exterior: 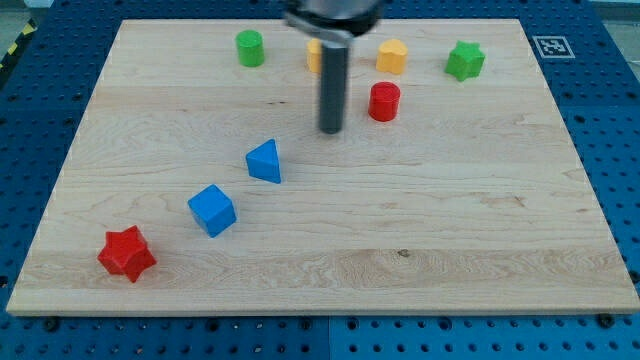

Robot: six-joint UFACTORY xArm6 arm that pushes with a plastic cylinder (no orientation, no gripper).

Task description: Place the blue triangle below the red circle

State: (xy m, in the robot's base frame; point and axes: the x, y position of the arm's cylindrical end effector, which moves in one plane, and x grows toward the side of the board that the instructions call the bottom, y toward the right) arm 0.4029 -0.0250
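The blue triangle (265,161) lies on the wooden board (450,230), left of centre. The red circle (384,101) stands toward the view's top, right of centre. My tip (330,130) is down on the board between them, a little left of the red circle and up and to the right of the blue triangle, touching neither.
A blue cube (212,210) and a red star (127,253) lie at the lower left. Along the top are a green cylinder (250,48), a yellow block (315,55) partly behind the rod, a yellow heart (392,56) and a green star (465,61).
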